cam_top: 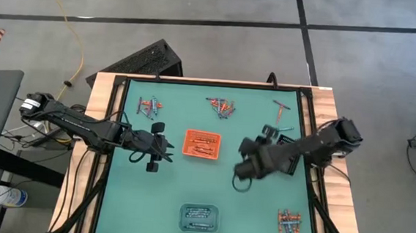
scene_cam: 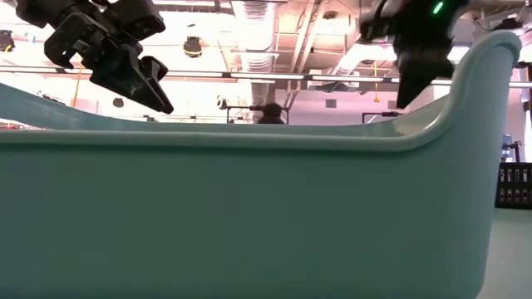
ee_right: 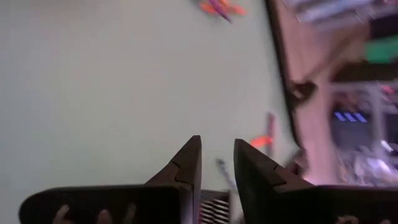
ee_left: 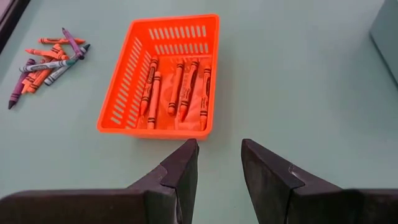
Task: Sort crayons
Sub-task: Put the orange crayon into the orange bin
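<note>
Several orange-red crayons lie in the orange tray, which also shows in the left wrist view. Loose mixed crayons lie in piles on the green mat at far left, far middle and near right. My left gripper hovers just left of the orange tray, open and empty. My right gripper is above the mat right of the orange tray, open and empty. Its wrist view is blurred.
A teal-green tray holding some crayons stands at the near edge; its wall fills the low view. A black tray lies under the right arm. A few crayons lie at far right. A raised dark rim borders the mat.
</note>
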{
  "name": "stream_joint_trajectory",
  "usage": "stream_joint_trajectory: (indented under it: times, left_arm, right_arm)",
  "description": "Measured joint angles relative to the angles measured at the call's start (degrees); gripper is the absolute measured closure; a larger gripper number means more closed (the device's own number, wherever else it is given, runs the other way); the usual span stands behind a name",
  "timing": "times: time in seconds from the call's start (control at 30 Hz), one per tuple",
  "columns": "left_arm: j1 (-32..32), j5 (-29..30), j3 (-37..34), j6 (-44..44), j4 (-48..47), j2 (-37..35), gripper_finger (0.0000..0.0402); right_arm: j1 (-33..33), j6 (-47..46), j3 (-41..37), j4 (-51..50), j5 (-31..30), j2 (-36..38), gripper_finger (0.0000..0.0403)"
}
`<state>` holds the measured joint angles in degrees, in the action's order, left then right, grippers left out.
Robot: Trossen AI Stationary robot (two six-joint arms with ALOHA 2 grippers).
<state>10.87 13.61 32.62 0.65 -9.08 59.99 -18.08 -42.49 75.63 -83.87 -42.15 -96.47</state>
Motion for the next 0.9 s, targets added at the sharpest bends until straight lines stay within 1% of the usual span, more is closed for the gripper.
stream_joint_trajectory:
  times: [0.1, 0.3, 0.47, 0.57, 0.67, 0.77, 0.9]
  left_arm:
    - [0.0, 0.0, 0.0, -0.9, 0.0, 0.0, 0.0288]
    - [0.0, 0.1, 0.0, -1.1, 0.0, 0.0, 0.0287]
    - [0.0, 0.2, 0.0, -2.1, 0.0, 0.1, 0.0287]
    - [0.0, 0.2, 0.0, -2.4, -0.1, 0.2, 0.0287]
    - [0.0, 0.3, 0.0, -2.4, -0.4, 0.2, 0.0287]
    - [0.0, 0.5, 0.0, -2.4, -0.4, 0.2, 0.0287]
    - [0.0, 0.5, 0.0, -2.4, -0.4, 0.2, 0.0287]
  right_arm:
    - [7.1, 3.3, -2.6, 0.0, -0.8, 0.1, 0.031]
    - [22.8, 11.3, -7.4, 2.1, -0.6, 0.7, 0.031]
    - [36.3, 18.7, -11.6, 8.9, 1.3, 2.8, 0.031]
    - [44.6, 23.8, -14.4, 16.2, 6.1, 5.3, 0.031]
    - [53.0, 27.5, -17.2, 23.1, 13.7, 8.1, 0.031]
    - [60.9, 28.0, -19.3, 28.2, 20.3, 10.5, 0.031]
    - [69.2, 28.0, -21.5, 32.9, 26.7, 12.0, 0.031]
